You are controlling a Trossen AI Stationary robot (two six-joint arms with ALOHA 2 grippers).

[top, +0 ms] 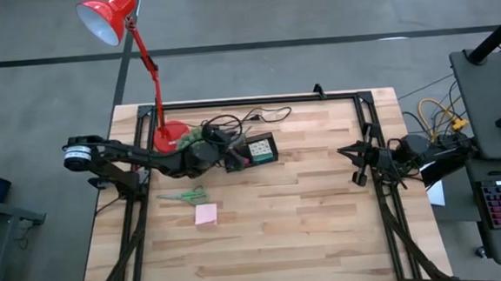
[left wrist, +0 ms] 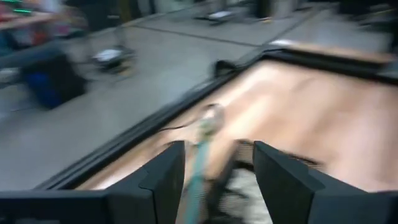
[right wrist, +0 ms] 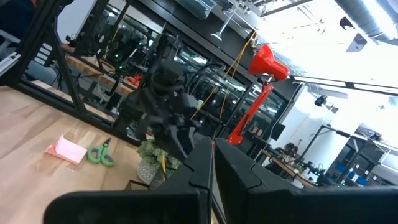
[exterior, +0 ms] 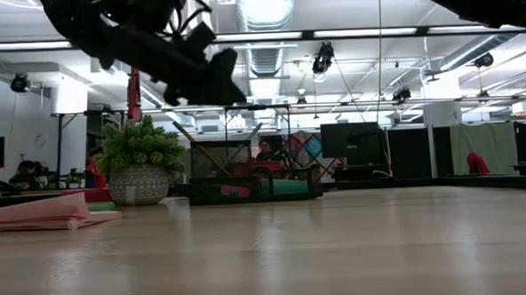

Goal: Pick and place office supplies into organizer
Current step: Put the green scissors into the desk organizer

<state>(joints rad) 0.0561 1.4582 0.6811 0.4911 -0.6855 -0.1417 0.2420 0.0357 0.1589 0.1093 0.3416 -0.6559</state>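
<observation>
My left gripper (top: 234, 161) hangs part open above the left part of the black organizer (top: 272, 140), above table height in the low view (exterior: 214, 80). In the blurred left wrist view a slim green pen (left wrist: 200, 158) stands in the organizer, beyond the spread fingers. The green-handled scissors (top: 185, 197) and the pink sticky-note pad (top: 205, 215) lie flat on the table nearer the front. The organizer (exterior: 256, 189) holds coloured items. My right gripper (top: 357, 157) waits shut at the table's right edge (right wrist: 211, 163). My left gripper has nothing between its open fingers.
The red lamp's base (top: 170, 135) and a spiky green plant in a pot (top: 200, 148) crowd the left gripper's far-left side, and a black cable (top: 253, 117) runs behind the organizer. Bare wood stretches across the table's middle, right and front.
</observation>
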